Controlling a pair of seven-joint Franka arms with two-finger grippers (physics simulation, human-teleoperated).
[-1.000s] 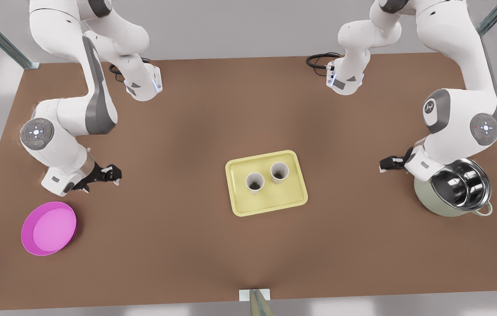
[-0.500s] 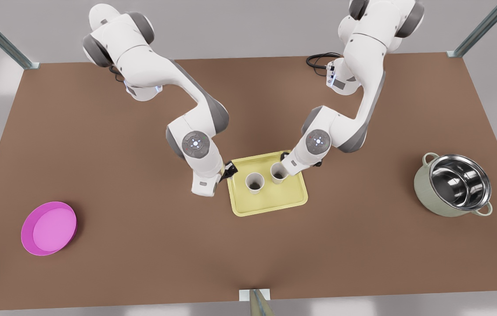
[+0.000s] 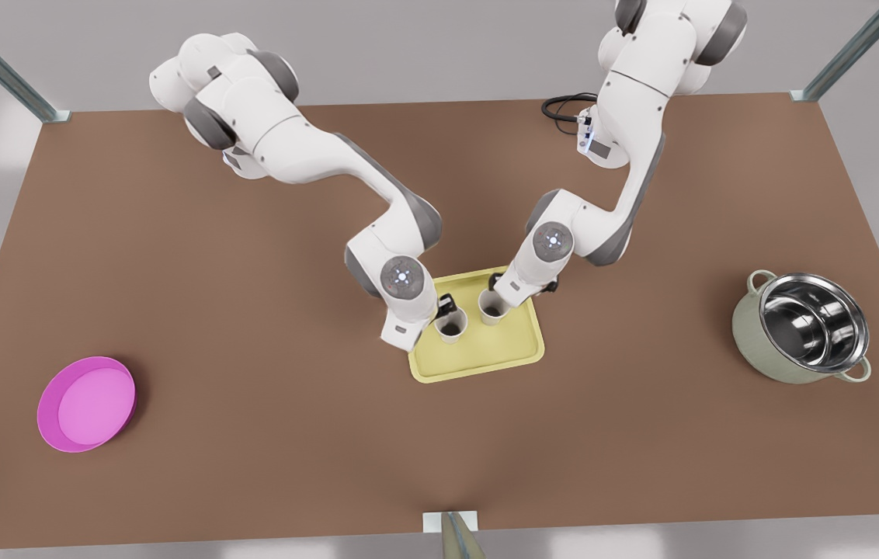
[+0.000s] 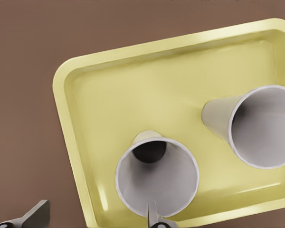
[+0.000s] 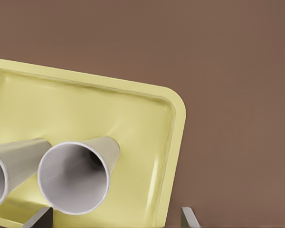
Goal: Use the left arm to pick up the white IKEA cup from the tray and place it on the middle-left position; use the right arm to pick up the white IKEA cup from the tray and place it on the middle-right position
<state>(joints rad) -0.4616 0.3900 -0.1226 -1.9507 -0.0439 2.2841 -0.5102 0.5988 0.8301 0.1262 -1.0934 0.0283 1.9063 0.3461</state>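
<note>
Both arms bent down over the tray [image 3: 513,353]: left claw [image 3: 446,304] open astride one white cup [image 3: 451,323], right claw [image 3: 495,293] open at the other cup [image 3: 493,305].

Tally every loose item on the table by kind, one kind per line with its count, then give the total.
White cups: 2, one on the front view's left, one on its right, both standing on the tray
Pale yellow tray: 1
Magenta plate: 1
Pale green pot with steel inside: 1
Total: 5
</note>
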